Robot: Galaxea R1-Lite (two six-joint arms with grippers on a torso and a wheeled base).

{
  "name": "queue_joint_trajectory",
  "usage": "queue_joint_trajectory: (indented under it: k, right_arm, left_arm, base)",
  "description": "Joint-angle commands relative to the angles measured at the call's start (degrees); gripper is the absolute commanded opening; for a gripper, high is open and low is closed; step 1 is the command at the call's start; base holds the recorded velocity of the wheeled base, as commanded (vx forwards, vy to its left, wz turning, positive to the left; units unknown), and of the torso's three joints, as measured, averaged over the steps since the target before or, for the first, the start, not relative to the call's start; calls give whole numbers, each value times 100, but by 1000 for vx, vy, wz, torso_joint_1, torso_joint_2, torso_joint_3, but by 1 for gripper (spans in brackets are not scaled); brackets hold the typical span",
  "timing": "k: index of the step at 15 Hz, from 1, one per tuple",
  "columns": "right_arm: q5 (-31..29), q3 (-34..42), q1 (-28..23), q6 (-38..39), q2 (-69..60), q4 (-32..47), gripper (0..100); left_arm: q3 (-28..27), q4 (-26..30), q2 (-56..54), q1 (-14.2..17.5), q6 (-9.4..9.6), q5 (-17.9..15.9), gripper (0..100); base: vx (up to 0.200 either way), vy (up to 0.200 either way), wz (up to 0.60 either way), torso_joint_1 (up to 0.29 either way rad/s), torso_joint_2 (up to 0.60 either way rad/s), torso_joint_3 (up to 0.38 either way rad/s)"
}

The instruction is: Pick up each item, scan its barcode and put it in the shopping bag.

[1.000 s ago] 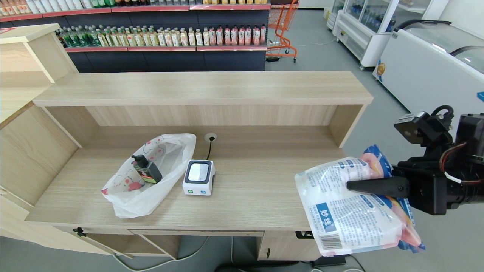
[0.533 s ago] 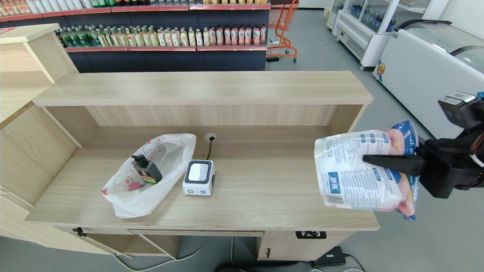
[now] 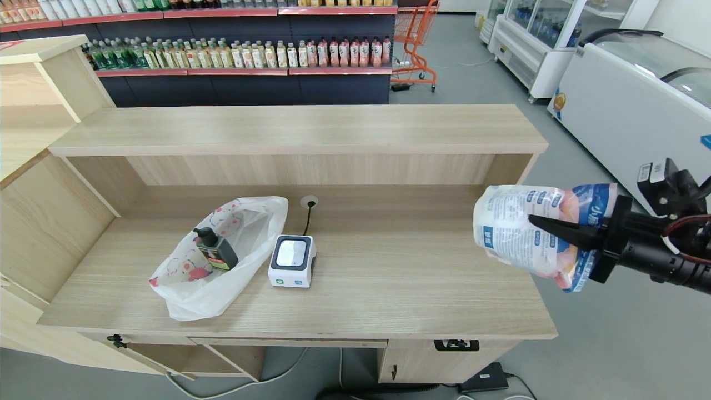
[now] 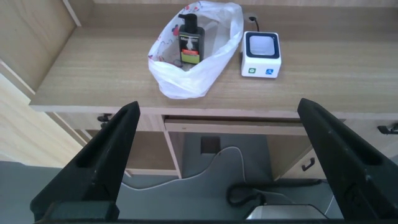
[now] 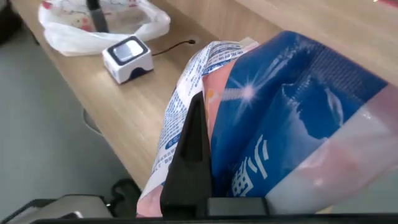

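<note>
**At the shop tabletop, the packet comes in for scanning**

Shelves of bottled drinks [image 3: 250,55] stand behind the wooden tabletop [image 3: 389,278]. Your right hand [image 3: 536,225] is clenched on a white-and-blue packet [image 3: 514,233]. Over the past second it has carried the packet from the front edge to the tabletop's right end. The turn has taken the barcode out of the head camera's sight. The scanner [image 3: 292,260] sits well apart, just beside the shopping bag [image 3: 186,297], which already holds a dark bottle [image 3: 216,249]. Your left hand [image 4: 219,107] hangs released off the front edge. The scan looks still ahead, so present the barcode to the scanner window.
</note>
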Motion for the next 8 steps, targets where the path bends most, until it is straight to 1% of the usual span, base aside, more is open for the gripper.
queue_joint_trajectory:
  k: [1, 4, 5, 6, 8]
  right_arm:
    - [-257, 11, 177, -277, 515, -437, 0]
    - [-231, 81, 168, -1631, 769, -569, 0]
    - [-213, 160, 186, -1956, 796, -569, 0]
    - [-108, 187, 239, -2088, 778, -569, 0]
    - [-90, 187, 327, -2132, 752, -578, 0]
  left_arm:
    - [0, -1, -1, 1, 2, 0, 100]
    - [0, -1, -1, 1, 2, 0, 100]
    - [0, -1, -1, 1, 2, 0, 100]
    - [0, -1, -1, 1, 2, 0, 100]
    - [0, -1, -1, 1, 2, 0, 100]
  base:
    - [0, 0, 0, 0, 0, 0]
    - [0, 0, 0, 0, 0, 0]
    - [0, 0, 0, 0, 0, 0]
    - [0, 0, 0, 0, 0, 0]
    - [0, 0, 0, 0, 0, 0]
